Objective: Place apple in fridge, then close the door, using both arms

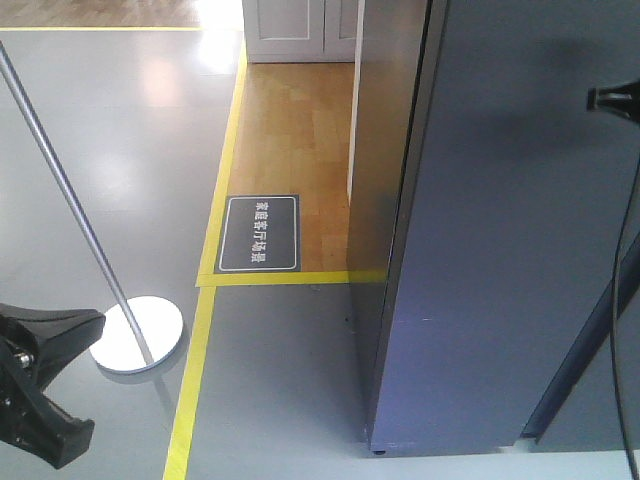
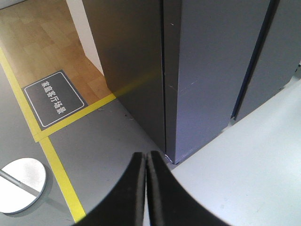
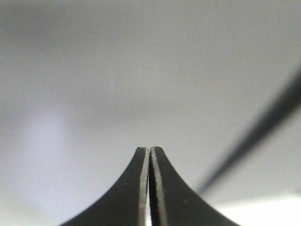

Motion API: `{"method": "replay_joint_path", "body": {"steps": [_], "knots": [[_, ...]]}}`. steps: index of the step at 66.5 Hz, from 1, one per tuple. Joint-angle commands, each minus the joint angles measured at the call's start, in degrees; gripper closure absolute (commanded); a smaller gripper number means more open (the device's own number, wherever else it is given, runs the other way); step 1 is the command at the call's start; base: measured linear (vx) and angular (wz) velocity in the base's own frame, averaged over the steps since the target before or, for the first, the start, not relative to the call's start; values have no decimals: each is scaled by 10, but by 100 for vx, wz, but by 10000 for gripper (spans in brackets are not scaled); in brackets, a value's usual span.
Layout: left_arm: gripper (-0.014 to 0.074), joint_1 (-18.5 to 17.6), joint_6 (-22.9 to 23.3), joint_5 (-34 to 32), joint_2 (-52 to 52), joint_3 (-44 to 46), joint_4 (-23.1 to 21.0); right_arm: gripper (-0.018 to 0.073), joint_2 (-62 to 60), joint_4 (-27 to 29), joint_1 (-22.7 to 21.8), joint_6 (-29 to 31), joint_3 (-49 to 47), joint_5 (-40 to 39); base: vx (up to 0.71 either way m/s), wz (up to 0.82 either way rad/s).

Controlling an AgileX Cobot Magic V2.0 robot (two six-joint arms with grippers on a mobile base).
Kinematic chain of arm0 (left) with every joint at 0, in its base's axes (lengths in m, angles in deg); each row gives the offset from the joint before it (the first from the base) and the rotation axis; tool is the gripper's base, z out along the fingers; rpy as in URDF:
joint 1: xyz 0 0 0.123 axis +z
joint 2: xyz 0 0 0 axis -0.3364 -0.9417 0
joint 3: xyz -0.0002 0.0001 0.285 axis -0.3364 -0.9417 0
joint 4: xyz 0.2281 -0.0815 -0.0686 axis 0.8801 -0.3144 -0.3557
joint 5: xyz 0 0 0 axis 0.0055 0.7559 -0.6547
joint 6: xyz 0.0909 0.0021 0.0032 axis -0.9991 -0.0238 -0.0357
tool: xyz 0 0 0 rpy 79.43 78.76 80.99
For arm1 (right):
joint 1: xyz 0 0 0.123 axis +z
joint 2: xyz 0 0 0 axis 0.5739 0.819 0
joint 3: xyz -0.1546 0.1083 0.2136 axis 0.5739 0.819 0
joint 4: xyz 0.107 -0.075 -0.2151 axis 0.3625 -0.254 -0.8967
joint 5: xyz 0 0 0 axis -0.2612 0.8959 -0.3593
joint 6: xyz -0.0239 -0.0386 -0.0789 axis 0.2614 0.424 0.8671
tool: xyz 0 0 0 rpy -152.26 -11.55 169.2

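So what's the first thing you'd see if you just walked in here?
The tall dark grey fridge fills the right side, its door looking shut. Bright yellow floor tape runs along the grey floor, past a dark floor sign. At the left, a silver pole stands on a round white base.

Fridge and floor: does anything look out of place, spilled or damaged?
Nothing stands out. The fridge stands upright with its door shut, no dents or spills visible. The floor tape lies flat and the sign is square to it. Both hands, left and right, are shut and empty.
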Motion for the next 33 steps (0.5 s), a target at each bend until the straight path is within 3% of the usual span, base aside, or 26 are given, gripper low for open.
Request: {"method": "replay_joint_path", "body": {"steps": [1, 15, 33], "knots": [[603, 1, 0, -35, 2, 16, 2, 563, -41, 9, 1, 44, -17, 55, 0, 0], [603, 1, 0, -35, 2, 16, 2, 563, -102, 65, 1, 56, 0, 148, 0, 0], [603, 1, 0, -35, 2, 16, 2, 563, -251, 53, 40, 64, 198, 91, 0, 0]]}}
